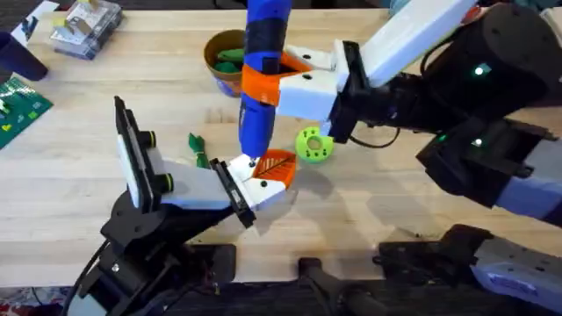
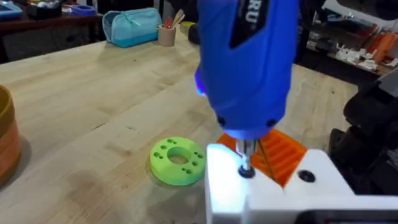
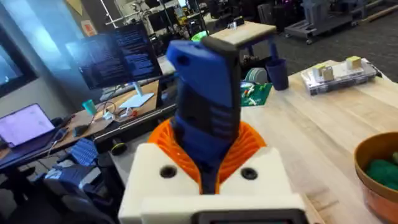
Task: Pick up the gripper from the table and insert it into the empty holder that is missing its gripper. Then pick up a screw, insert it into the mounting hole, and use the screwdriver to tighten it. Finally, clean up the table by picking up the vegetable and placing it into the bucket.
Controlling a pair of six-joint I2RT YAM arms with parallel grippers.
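Note:
My right gripper reaches in from the right and is shut on the blue screwdriver, which stands upright; its orange pads clasp the barrel. The thin metal tip rests on a dark screw in the white base. The orange ribbed gripper sits at the tip end of the holder, which is the end of my left arm. A small green vegetable lies on the table beside the holder. The bucket stands behind, with green pieces inside.
A round green disc with holes lies just right of the screwdriver tip. At the back left are a clear parts box, a dark cup and a green circuit board. Bare wood lies at the front right.

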